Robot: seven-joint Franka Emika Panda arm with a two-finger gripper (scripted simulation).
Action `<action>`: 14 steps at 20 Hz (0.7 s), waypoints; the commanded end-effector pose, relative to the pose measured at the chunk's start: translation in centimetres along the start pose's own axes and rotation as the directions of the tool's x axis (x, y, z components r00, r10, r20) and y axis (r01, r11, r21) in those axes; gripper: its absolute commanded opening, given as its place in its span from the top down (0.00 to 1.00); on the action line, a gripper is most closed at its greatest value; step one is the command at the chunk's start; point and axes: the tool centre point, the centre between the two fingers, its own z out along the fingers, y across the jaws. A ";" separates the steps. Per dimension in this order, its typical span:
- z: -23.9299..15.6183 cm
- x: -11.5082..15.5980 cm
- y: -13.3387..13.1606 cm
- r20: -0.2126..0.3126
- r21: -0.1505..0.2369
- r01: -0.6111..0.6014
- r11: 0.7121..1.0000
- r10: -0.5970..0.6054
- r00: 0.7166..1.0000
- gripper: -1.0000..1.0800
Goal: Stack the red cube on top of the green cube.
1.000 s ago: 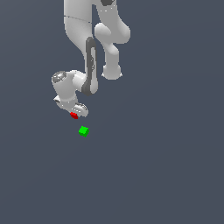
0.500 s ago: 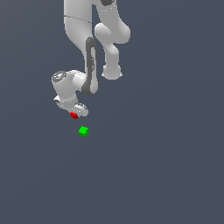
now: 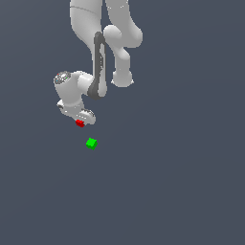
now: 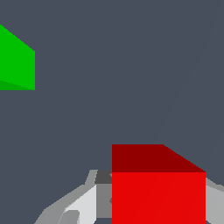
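The red cube sits between my gripper's two fingers, low at the grey floor. In the wrist view the red cube fills the gap, with a finger flush against one side and the other finger against the opposite side. The gripper is shut on it. The green cube lies on the floor a short way off, nearer the camera and slightly to the exterior view's right of the red cube. It is apart from the gripper and shows at the edge of the wrist view.
The white arm reaches down from the top of the exterior view. The plain dark grey floor surrounds the cubes, and no other objects show.
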 end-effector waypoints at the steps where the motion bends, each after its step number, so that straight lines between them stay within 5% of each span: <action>1: -1.5 0.0 0.0 -0.001 0.000 0.000 1.000 0.000 1.000 1.00; 14: -7.1 0.1 0.0 -0.002 -0.001 0.000 1.000 0.000 1.000 1.00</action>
